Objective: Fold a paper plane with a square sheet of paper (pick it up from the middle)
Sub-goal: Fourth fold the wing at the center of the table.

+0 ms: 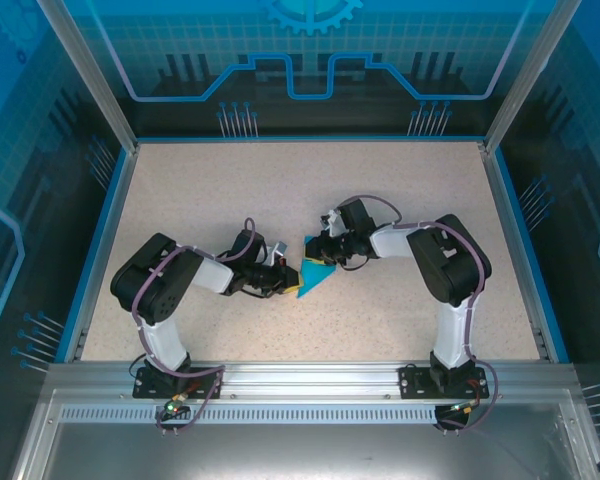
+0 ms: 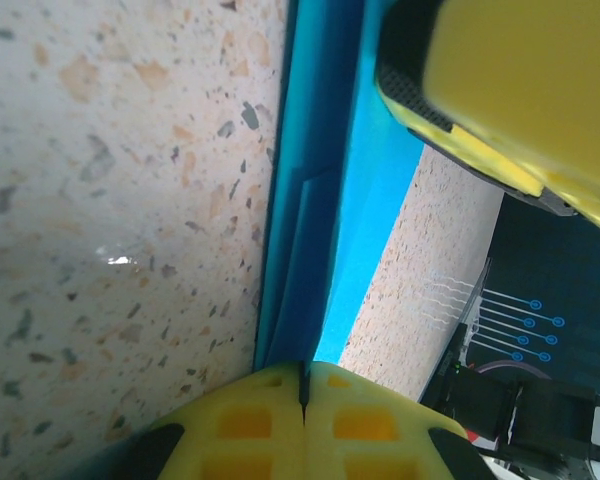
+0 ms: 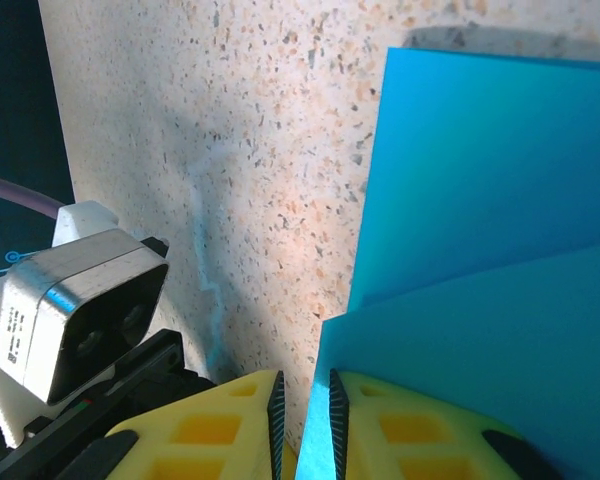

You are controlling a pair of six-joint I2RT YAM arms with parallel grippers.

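Left gripper (image 2: 303, 385): jaws clenched, yellow pads pressed together with only a hairline seam between them. The blue sheet of paper (image 2: 320, 230) comes straight out of that seam and runs away from the fingertips as a narrow, edge-on band, so the left jaws are grasping it by one edge. A crease line shows in the band a short way ahead of the pads.

Speckled table (image 2: 130, 200) lies to one side of the band. On the other side, ahead of the left jaws and near the sheet, is a yellow finger (image 2: 520, 90) of the right gripper.

Right gripper (image 3: 305, 410): jaws stand a narrow slot apart. The near edge of the sheet rises through that slot, close against one dark pad, with a sliver of table visible between it and the other pad. Cannot tell whether these jaws actually pinch the paper.

Ahead of the right jaws the sheet shows two overlapping layers, a nearer flap in front of a larger panel. It casts a shadow on the table at its far edge.

Beside the right jaws, on the side away from the sheet, sits the grey camera (image 3: 75, 320) of the other wrist.

From overhead, the two grippers meet mid-table, with the sheet a folded, pointed shape between them.
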